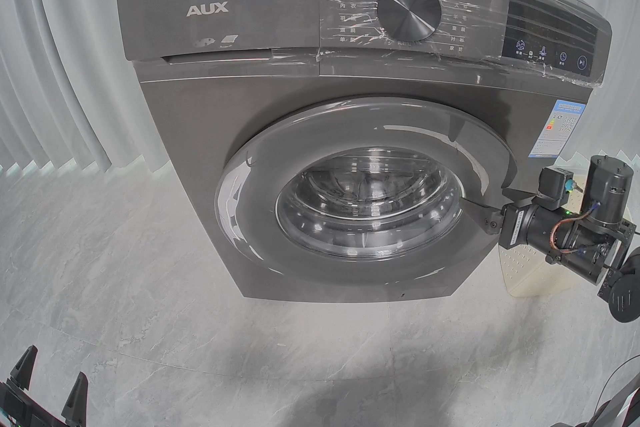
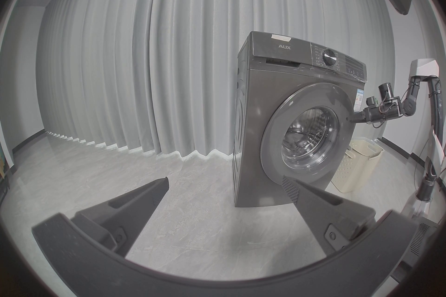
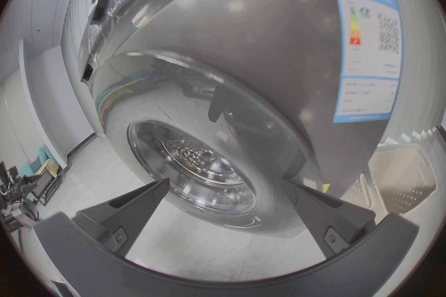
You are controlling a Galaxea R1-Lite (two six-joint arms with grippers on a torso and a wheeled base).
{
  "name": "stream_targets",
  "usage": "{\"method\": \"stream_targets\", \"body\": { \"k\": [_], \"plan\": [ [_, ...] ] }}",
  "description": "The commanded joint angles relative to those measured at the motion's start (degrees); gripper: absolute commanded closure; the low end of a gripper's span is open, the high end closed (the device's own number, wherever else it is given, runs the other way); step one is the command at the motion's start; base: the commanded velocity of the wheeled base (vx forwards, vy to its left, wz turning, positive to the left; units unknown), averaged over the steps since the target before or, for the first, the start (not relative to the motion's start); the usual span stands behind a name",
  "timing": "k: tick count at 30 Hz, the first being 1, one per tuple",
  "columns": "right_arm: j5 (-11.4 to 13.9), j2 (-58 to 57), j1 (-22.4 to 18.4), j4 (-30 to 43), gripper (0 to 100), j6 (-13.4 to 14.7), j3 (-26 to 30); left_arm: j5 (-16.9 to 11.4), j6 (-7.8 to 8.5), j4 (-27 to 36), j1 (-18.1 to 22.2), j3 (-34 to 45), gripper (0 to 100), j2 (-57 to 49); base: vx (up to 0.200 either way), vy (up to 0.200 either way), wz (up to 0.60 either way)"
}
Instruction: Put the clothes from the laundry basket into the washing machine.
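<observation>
The washing machine (image 1: 193,115) bears a brand logo (image 1: 207,9) upper left, small programme characters (image 1: 347,1) around its dial (image 1: 409,10), and a blue energy label (image 1: 557,128) at right

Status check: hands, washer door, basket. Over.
Left hand open, empty, low. Right hand open at right rim of round glass door of grey washing machine, door shut. Beige perforated plastic laundry basket beside machine, contents unseen.

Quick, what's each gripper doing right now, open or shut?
Left gripper: open, holding nothing.
Right gripper: open, holding nothing, at the washing machine door.
</observation>
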Motion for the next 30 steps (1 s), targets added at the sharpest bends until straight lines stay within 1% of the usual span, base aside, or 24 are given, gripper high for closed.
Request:
{"method": "stream_targets", "body": {
  "k": [1,3,4,5,8,11,12,13,14,16,17,18,19,21,24,26,27,29,30],
  "plan": [
    [0.5,-7.94,2.3,0.92,0,-0.11,7.47,-0.02,-0.19,-0.01,0.03,0.92,0,-0.66,0.0,0.0,0.0],
    [0.42,-12.33,2.39,0.92,0,-0.2,10.72,-0.02,-0.1,-0.01,0.03,0.92,0,-0.66,0.0,0.0,0.0],
    [0.42,-13.48,2.3,1.01,0,-0.2,11.34,-0.02,-0.1,-0.01,0.03,0.92,0,-0.66,0.0,0.0,0.0],
    [0.42,-17.34,1.69,1.19,0,-0.73,13.45,-0.02,-0.1,-0.01,-0.06,0.92,0,-0.66,0.0,0.0,0.0],
    [0.42,-25.34,0.37,1.63,0,-3.1,17.49,-0.02,-0.1,0.08,-0.06,0.92,0,-0.66,0.0,0.0,0.0],
    [0.42,-30.35,-1.39,1.8,0,-3.72,19.69,-0.02,-0.02,0.08,-0.06,0.92,0,-0.66,0.0,0.0,0.0],
    [0.42,-34.75,-2.88,2.59,0,-4.68,21.36,-0.02,0.07,0.08,-0.06,0.92,0,-0.66,0.0,0.0,0.0],
    [0.42,-35.19,-2.97,2.68,0,-4.77,21.53,-0.02,0.07,0.08,-0.06,0.92,0,-0.66,0.0,0.0,0.0],
    [0.42,-38.88,-4.9,3.91,0,-6.35,22.94,-0.02,0.25,0.08,-0.06,0.92,0,-0.66,0.0,0.0,0.0],
    [1.12,-42.57,-8.33,5.49,0,-8.2,24.34,-0.11,0.34,0.08,-0.06,0.92,0,-0.66,0.0,0.0,0.0],
    [1.38,-44.68,-9.74,6.37,0,-8.73,25.05,-0.11,0.34,0.08,-0.06,0.92,0,-0.66,0.0,0.0,0.0],
    [1.47,-45.38,-10.09,6.64,0,-8.82,25.22,-0.11,0.25,0.08,-0.06,0.92,0,-0.66,0.0,0.0,0.0],
    [2.35,-48.63,-11.23,8.22,0,-8.9,25.84,-0.11,0.07,0.17,-0.06,0.92,0,-0.66,0.0,0.0,0.0],
    [2.97,-52.41,-11.94,10.77,0,-8.9,26.72,-0.2,0.07,0.17,-0.06,0.92,0,-0.66,0.0,0.0,0.0],
    [3.23,-59.97,-13.34,16.22,0,-8.82,28.56,-0.11,0.07,0.17,-0.06,0.92,0,-0.66,0.0,0.0,0.0],
    [3.23,-61.2,-13.52,17.1,0,-8.82,28.74,-0.2,0.16,0.17,-0.06,0.92,0,-0.66,0.0,0.0,0.0],
    [3.23,-68.06,-14.05,22.55,0,-8.73,29.44,-0.2,0.16,0.17,-0.06,0.92,0,-0.66,0.0,0.0,0.0],
    [3.23,-72.89,-14.57,26.85,0,-8.73,29.71,-0.2,0.16,0.17,-0.06,0.92,0,-0.66,0.0,0.0,0.0],
    [3.23,-73.77,-14.57,27.73,0,-8.73,29.71,-0.11,0.16,0.17,-0.06,0.92,0,-0.66,0.0,0.0,0.0]
  ]
}}
